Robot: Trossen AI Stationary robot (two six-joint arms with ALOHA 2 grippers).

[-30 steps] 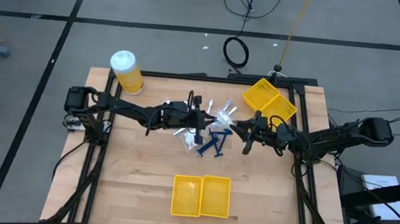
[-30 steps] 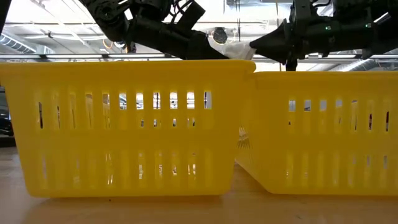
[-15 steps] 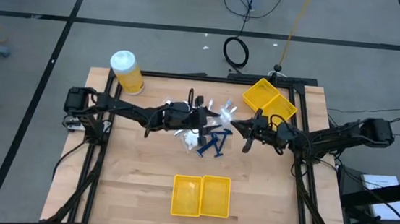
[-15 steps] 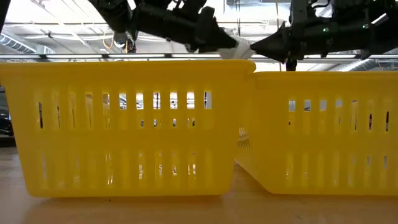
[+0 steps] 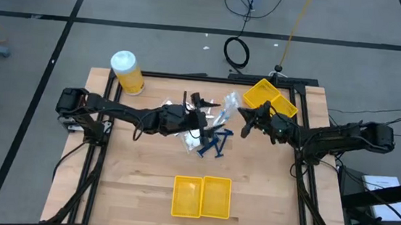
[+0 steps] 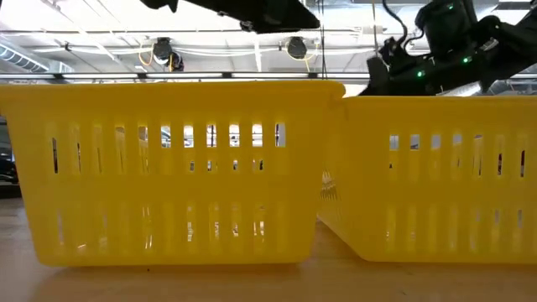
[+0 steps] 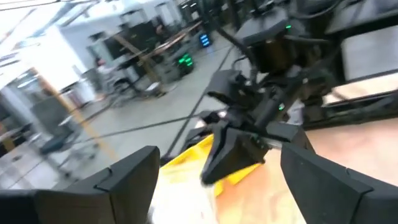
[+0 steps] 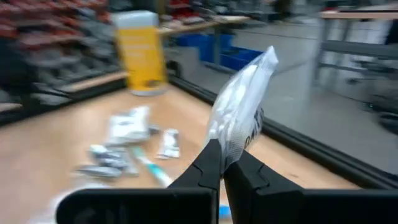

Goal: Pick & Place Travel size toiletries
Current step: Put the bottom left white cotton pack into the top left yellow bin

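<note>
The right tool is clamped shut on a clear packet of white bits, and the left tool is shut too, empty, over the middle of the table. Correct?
Not quite. The left tool is open: the left wrist view shows its fingers spread wide, nothing between them. The rest holds: the right tool is shut on the clear packet, as the right wrist view shows.

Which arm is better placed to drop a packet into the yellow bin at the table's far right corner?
The right. Its gripper is shut on a clear packet of white bits, close to that yellow bin; the left gripper is open and empty.
</note>
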